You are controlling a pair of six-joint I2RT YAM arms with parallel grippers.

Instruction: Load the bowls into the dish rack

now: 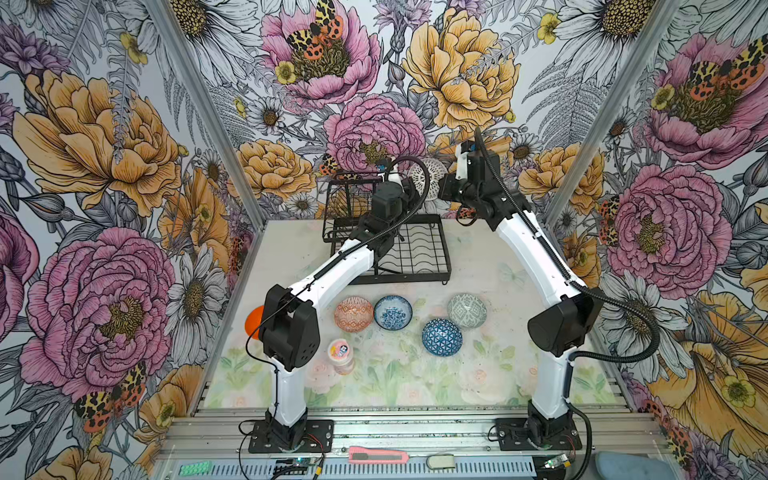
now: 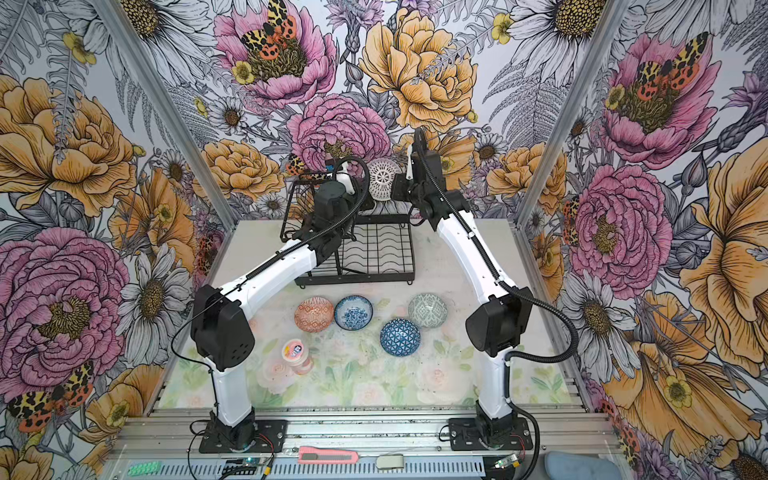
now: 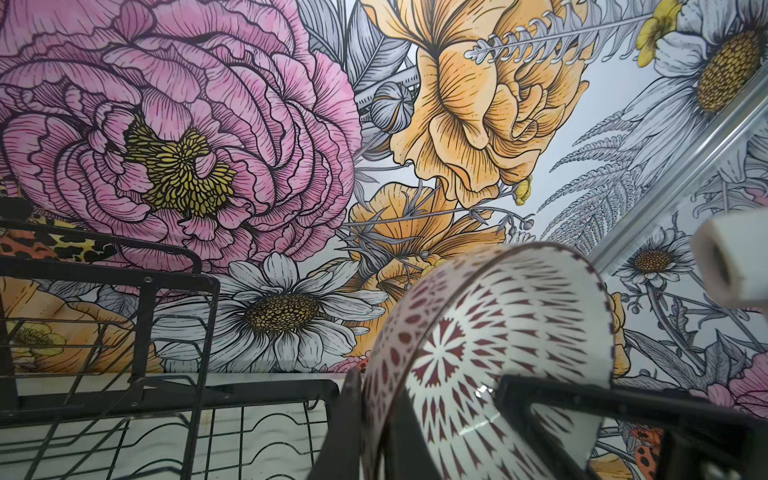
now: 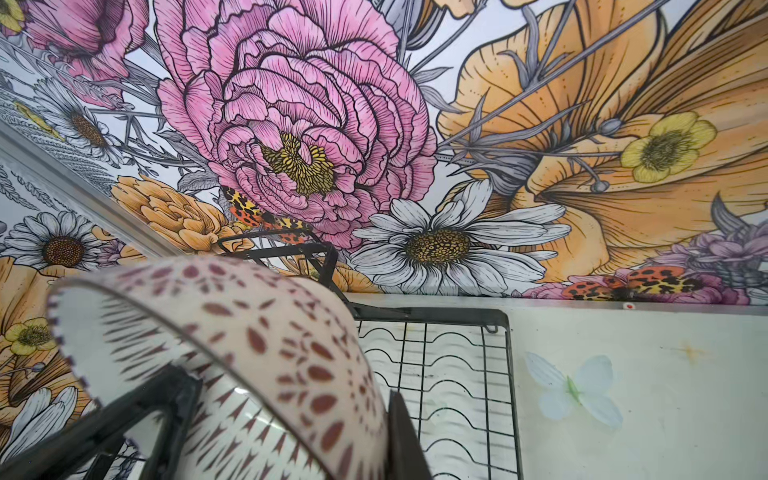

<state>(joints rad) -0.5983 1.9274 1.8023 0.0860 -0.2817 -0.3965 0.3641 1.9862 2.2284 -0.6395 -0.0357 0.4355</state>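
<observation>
A white bowl with a dark red pattern (image 1: 424, 178) (image 2: 384, 178) hangs on edge above the far end of the black wire dish rack (image 1: 419, 249) (image 2: 382, 253). My left gripper (image 1: 405, 183) (image 3: 380, 419) is shut on its rim from the left. My right gripper (image 1: 442, 187) (image 4: 374, 453) is shut on the bowl's wall (image 4: 291, 353) from the right. On the table in front of the rack lie an orange geometric bowl (image 1: 353, 313), a white-blue floral bowl (image 1: 393, 312), a grey-green bowl (image 1: 467, 311) and a dark blue triangle bowl (image 1: 442, 336). A plain orange bowl (image 1: 254, 321) peeks from behind the left arm's elbow.
A pink-lidded jar (image 1: 340, 355) stands near the left arm's base. The rack's taller basket section (image 1: 345, 203) is at its left end, close to the back wall. A pink box cutter (image 1: 376, 456) lies on the front rail. Flowered walls close in on three sides.
</observation>
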